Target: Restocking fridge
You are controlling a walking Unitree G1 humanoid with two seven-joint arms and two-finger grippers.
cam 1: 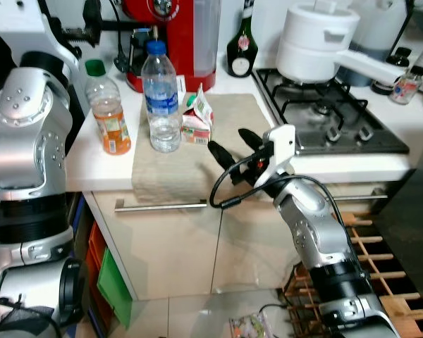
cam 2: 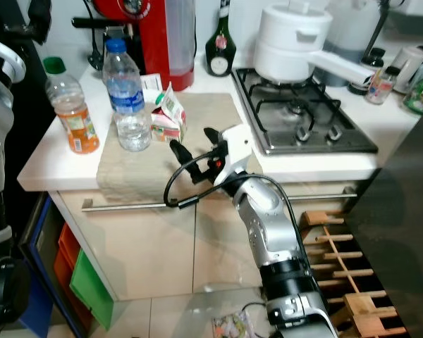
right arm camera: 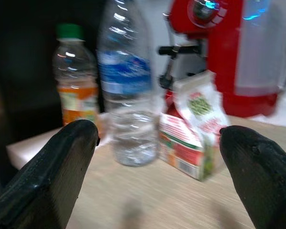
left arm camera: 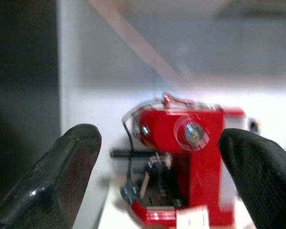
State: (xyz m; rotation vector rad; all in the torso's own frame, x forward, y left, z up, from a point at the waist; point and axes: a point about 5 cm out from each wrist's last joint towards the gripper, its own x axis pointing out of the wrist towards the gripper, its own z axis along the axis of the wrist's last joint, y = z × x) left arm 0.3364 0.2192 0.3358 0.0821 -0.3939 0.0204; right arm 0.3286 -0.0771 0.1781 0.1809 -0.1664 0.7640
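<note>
I have the right gripper raised over the beige mat on the worktop, fingers spread wide and holding nothing. At its 11 o'clock, just beyond the fingertips, sits the small carton, upright, touching or nearly touching the clear water bottle at the carton's 9 o'clock. Further toward 9 stands the orange juice bottle with a green cap, off the mat. The red coffee machine is at 12, behind them. The left gripper is held high, fingers wide apart, empty, facing that coffee machine.
</note>
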